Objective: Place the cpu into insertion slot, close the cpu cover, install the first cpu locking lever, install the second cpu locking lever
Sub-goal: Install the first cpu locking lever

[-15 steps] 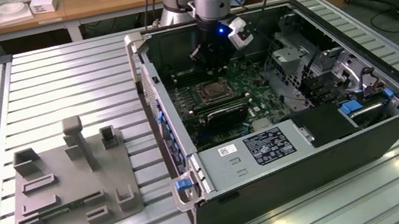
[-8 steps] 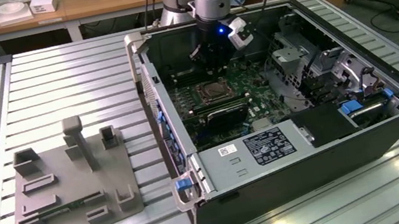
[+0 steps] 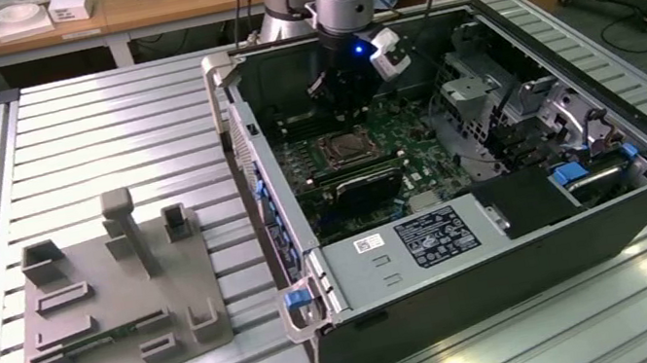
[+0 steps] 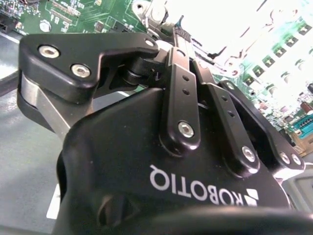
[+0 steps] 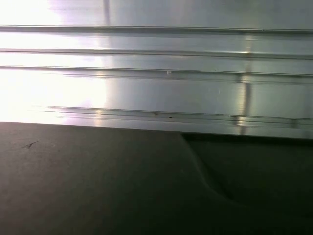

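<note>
Clenched, the gripper [image 3: 345, 111] [image 4: 180, 33] brings its black fingers [image 4: 182, 93] together just above the green motherboard [image 3: 422, 140]; whether they pinch anything, I cannot tell. On the ribbed aluminium worktop [image 3: 88, 112], a grey moulded fixture [image 3: 120, 304] lies near the exterior view's left edge and an open black computer case [image 3: 484, 273] near its right. Inside the case, the pale cpu [image 3: 348, 146] sits socketed, framed by the silvery cpu cover [image 3: 325, 147]. A wooden desk [image 3: 137, 10] stands beyond.
</note>
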{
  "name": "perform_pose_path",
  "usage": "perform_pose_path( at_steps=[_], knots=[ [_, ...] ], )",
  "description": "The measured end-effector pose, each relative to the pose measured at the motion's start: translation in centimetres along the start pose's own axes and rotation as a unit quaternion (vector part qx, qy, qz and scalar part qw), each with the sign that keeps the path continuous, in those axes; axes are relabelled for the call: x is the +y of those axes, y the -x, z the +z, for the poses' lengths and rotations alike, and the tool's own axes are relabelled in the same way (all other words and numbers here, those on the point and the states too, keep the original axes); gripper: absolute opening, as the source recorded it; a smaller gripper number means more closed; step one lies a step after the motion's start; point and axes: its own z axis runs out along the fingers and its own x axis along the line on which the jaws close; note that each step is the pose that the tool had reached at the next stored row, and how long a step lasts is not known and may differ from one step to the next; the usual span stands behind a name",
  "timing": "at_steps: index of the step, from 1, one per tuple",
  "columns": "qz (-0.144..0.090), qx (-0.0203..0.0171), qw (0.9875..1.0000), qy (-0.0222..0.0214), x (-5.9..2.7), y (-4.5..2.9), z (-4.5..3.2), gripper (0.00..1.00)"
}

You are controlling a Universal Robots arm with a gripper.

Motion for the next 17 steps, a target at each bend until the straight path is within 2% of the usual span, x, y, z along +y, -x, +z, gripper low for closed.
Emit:
perform_pose_path(
  at_steps=[17],
  knots=[
    [0.0, -0.0002, 1.0, 0.0023, -0.01, 0.34, -0.05, 0.1]
  ],
)
